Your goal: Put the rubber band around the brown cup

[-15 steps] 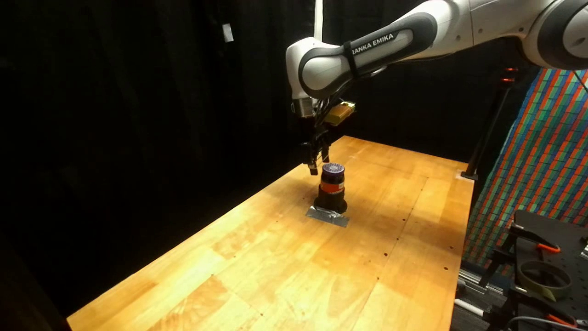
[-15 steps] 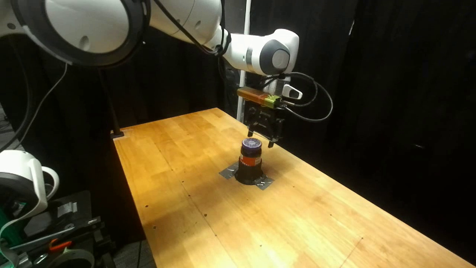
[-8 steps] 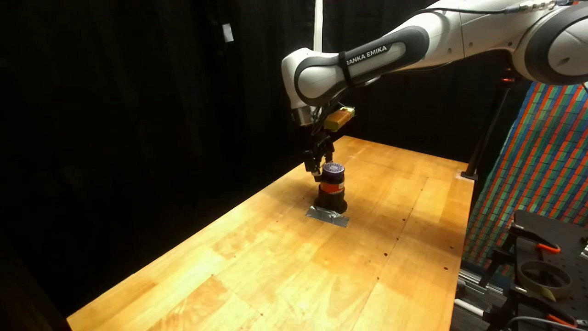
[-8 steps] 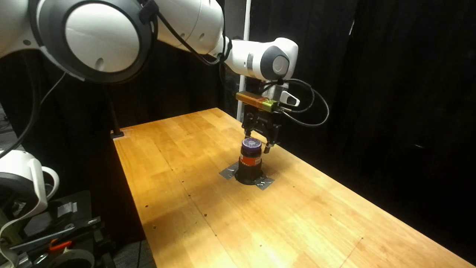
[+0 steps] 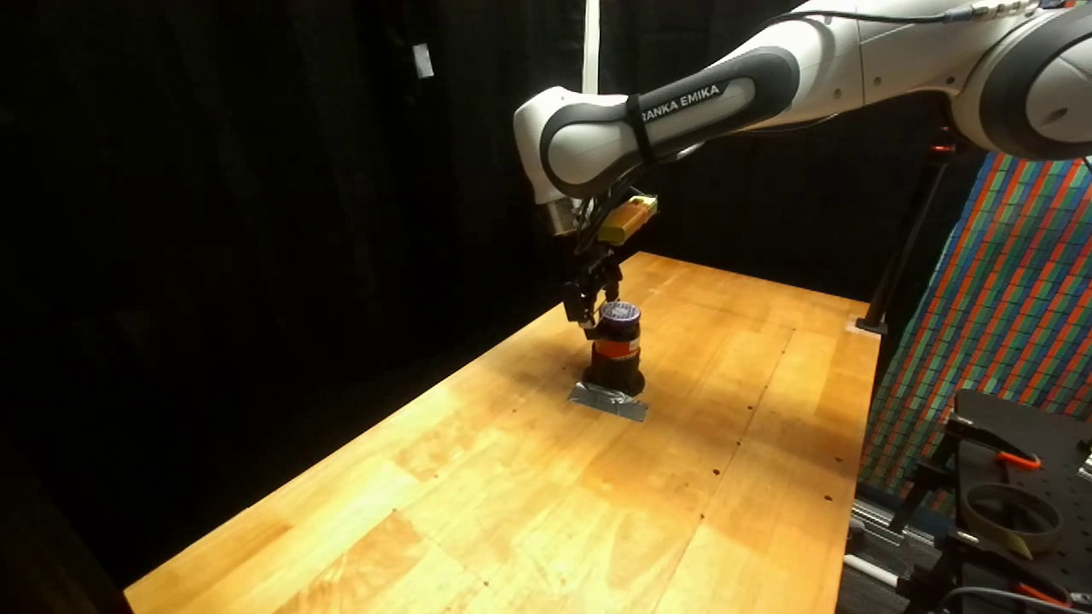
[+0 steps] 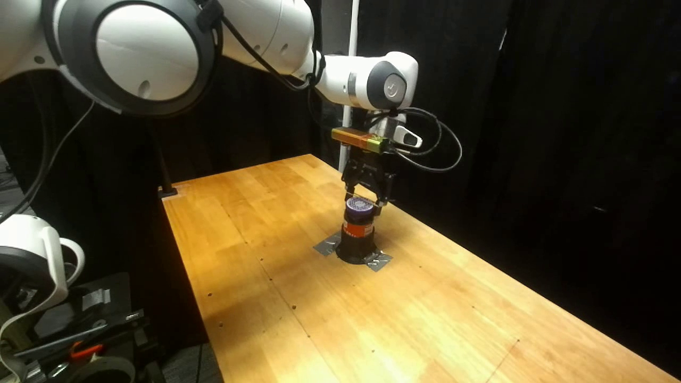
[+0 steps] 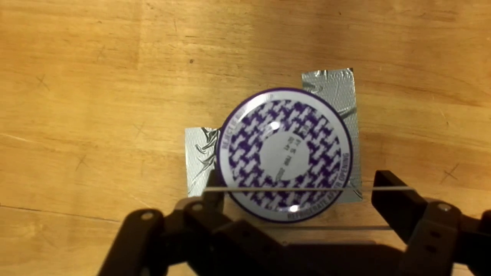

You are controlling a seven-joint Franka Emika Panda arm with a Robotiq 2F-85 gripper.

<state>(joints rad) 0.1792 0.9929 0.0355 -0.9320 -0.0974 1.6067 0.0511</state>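
Wrist view: my gripper (image 7: 298, 184) stands wide, rubber band (image 7: 284, 189) stretched across it; encircling the lidded jar (image 7: 284, 153), I judge, remains.

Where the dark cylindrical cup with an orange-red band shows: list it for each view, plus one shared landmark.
In an exterior view: dark cup, right of and below centre.
In an exterior view: dark cup, slightly right of centre, below it.
Wrist view: near centre, as a round purple-and-white lid.
Shared landmark: grey tape at the base.
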